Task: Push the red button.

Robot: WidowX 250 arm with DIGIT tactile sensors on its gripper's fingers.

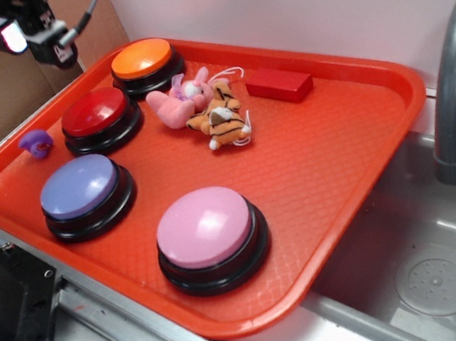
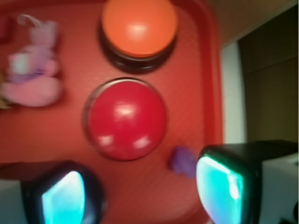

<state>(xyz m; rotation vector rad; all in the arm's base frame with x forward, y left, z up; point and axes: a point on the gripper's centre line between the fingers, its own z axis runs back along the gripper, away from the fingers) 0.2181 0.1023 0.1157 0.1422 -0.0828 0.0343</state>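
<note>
I see the hand [image 1: 28,29] raised above the red button, its fingers [image 2: 224,186] spread wide and holding nothing. The red button [image 1: 98,114] sits on the orange tray [image 1: 338,162] near the left rim, between the orange button [image 1: 143,61] behind it and the blue button [image 1: 81,189] in front. A small purple piece [image 1: 36,143] lies just beside it at the rim. The pink plush toy [image 1: 180,100] lies to its right, apart from it. The open hand hangs over the red button's dome.
</note>
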